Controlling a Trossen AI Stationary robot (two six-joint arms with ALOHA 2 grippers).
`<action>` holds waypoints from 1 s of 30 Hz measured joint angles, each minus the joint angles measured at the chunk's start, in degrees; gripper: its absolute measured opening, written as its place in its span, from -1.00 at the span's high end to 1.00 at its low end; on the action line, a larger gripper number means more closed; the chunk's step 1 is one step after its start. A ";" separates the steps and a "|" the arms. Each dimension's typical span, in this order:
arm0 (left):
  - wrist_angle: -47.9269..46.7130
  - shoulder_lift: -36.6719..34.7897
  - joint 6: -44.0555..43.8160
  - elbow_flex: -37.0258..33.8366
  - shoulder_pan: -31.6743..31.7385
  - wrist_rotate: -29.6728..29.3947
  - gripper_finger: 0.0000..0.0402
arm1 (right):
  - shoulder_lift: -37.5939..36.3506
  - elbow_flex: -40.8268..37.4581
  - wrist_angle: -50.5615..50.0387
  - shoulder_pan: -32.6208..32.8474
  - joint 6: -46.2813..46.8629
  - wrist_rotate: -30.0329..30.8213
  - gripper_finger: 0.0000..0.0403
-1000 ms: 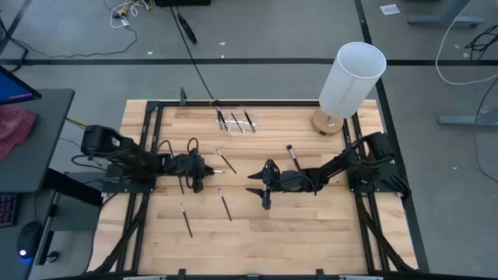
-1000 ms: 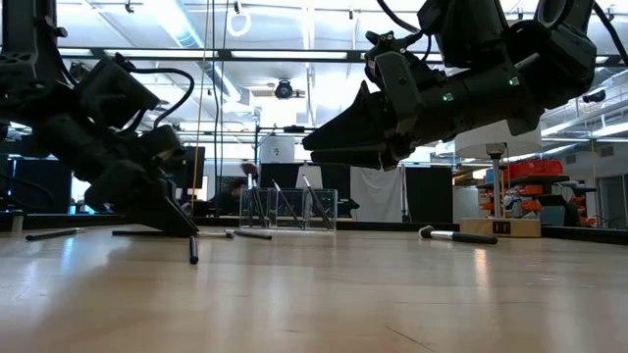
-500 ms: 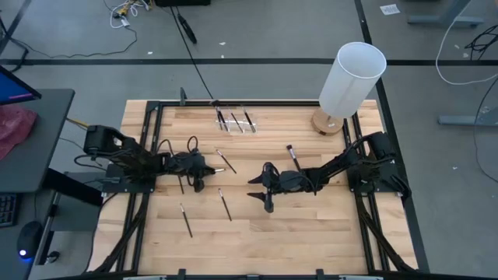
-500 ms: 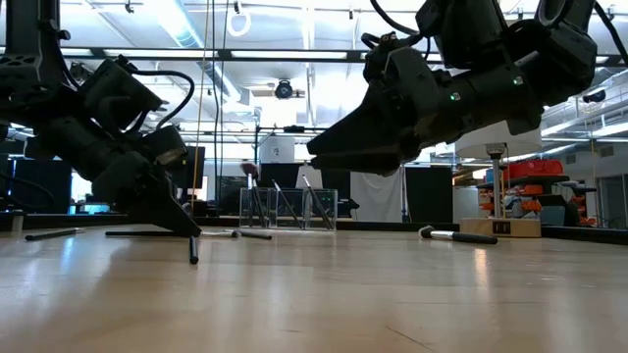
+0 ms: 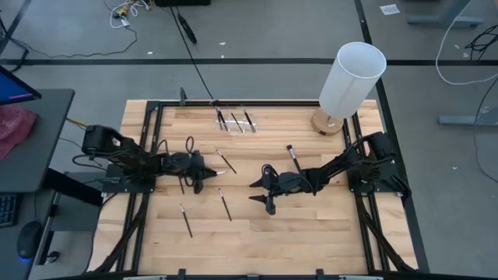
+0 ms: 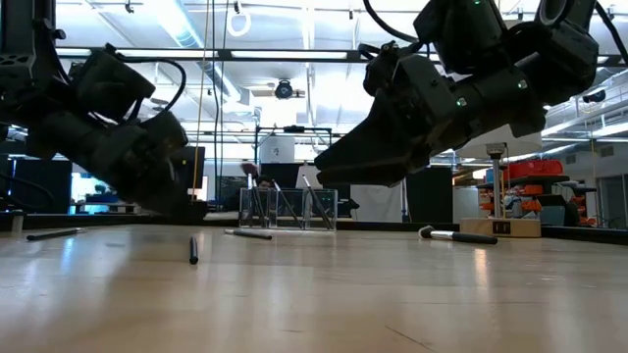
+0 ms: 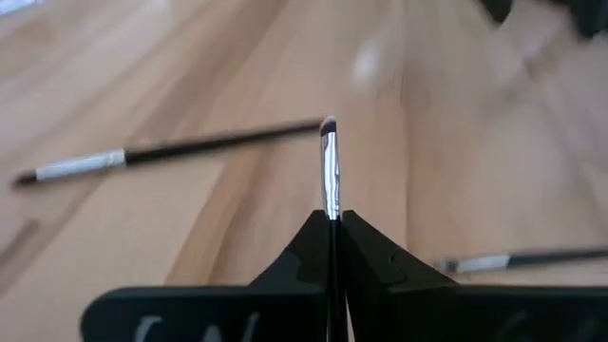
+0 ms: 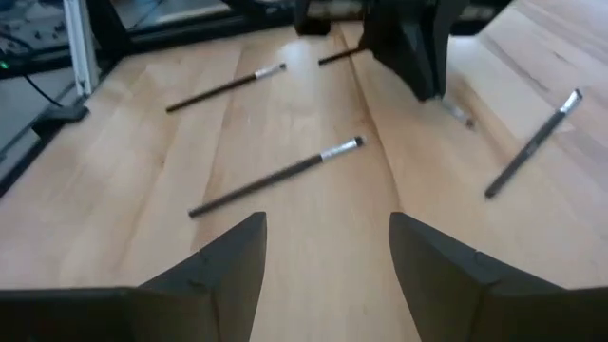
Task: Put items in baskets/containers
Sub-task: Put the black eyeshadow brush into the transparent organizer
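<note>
A: The left claw (image 7: 332, 223) is pinched tight on one brush (image 7: 330, 171). Its handle runs back between the fingers and the silver ferrule and tip stick out ahead.

B: Where is it over the bench (image 5: 311, 225)?

A: Left of centre in the overhead view. The clear organiser (image 5: 234, 120) sits toward twelve o'clock on the bench, a few brushes already standing in it. So I'd judge the job now is lift and carry.

B: How to do it well?

A: Keep the pinch firm, since a thin stick can swivel. Rise straight off the wood first, then travel toward twelve. Another brush (image 5: 226, 161) lies just beside the claw at about two o'clock from it, so I'd stay above that. Over the box, tip the brush so it enters a narrow compartment end first.

B: And the right claw (image 5: 260, 193)?

A: Spread wide, holding nothing, hovering mid-bench. A brush (image 8: 275, 177) lies on the wood ahead of it and another (image 5: 293, 157) at one o'clock from it. Two more lie toward six: one (image 5: 186, 220) and one (image 5: 224, 204).
</note>
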 joint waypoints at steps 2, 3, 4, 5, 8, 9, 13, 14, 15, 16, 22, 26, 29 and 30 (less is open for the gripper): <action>2.54 -0.09 -0.67 0.03 0.00 -0.18 0.94 | 0.00 0.00 -0.07 0.00 -0.02 0.04 -0.12; 3.99 -0.11 -1.14 0.04 0.00 -0.25 0.94 | 0.06 0.00 -0.08 0.00 -0.02 0.10 -0.12; 5.59 -0.11 -1.83 0.04 0.00 -0.24 0.94 | 0.37 0.00 0.51 0.00 -0.02 0.18 -0.12; 7.36 -0.11 -2.24 0.07 0.00 -0.07 0.94 | 0.62 0.02 0.77 0.00 -0.02 0.55 -0.12; 13.37 -0.13 -3.47 0.26 -0.50 1.08 0.94 | 2.58 0.04 3.13 0.02 -0.07 4.40 -0.12; 14.35 -0.17 -3.71 0.68 -1.04 1.15 0.94 | 3.53 0.02 4.46 0.02 -0.41 6.07 -0.12; 14.56 -0.17 -3.48 4.46 -4.06 1.26 0.94 | 9.09 0.04 20.33 -0.42 -4.63 8.12 -0.12; 14.48 -0.17 -3.18 5.60 -4.86 1.26 0.94 | 10.40 0.04 24.40 -0.67 -5.69 8.16 -0.12; 14.32 -0.10 -2.80 6.69 -5.53 1.26 0.94 | 11.54 0.04 28.17 -0.93 -6.69 8.13 -0.12; 14.05 -0.06 -2.29 7.65 -6.20 1.48 0.94 | 12.15 0.04 30.90 -1.10 -7.62 8.13 -0.12; 13.42 -0.04 -2.05 11.75 -7.81 3.62 0.94 | 10.18 0.47 36.07 -1.43 -15.02 7.47 -0.04; 11.73 -0.04 -1.86 13.45 -8.13 4.21 0.94 | 8.96 2.35 34.98 -1.42 -18.83 4.41 0.05; 11.36 -0.04 -1.88 13.72 -8.11 4.17 0.94 | 8.05 3.06 34.24 -1.42 -19.54 3.07 0.13; 11.07 -0.04 -1.86 13.71 -8.11 4.17 0.94 | 7.51 3.04 33.61 -1.40 -19.54 2.97 0.17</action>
